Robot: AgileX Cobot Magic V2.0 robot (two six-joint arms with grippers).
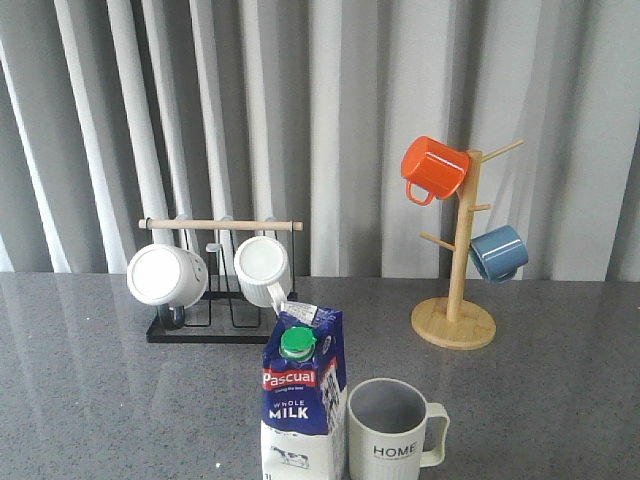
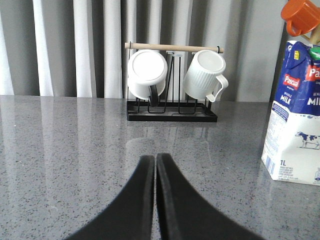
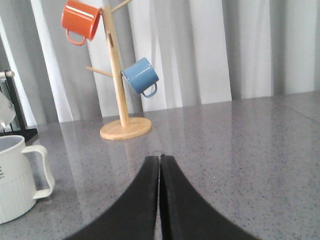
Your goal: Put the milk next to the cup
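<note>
The milk carton (image 1: 303, 400) stands upright at the table's front centre, blue and white with a green cap. The white "HOME" cup (image 1: 390, 432) stands just right of it, almost touching, handle to the right. The carton also shows in the left wrist view (image 2: 295, 115), and the cup shows in the right wrist view (image 3: 17, 177). My left gripper (image 2: 155, 157) is shut and empty, low over the table, left of the carton. My right gripper (image 3: 160, 157) is shut and empty, right of the cup. Neither gripper shows in the front view.
A black rack with a wooden bar (image 1: 220, 226) holds two white mugs (image 1: 166, 274) at the back left. A wooden mug tree (image 1: 455, 310) at the back right carries an orange mug (image 1: 433, 168) and a blue mug (image 1: 498, 252). Grey curtains hang behind the speckled grey table (image 1: 90, 400).
</note>
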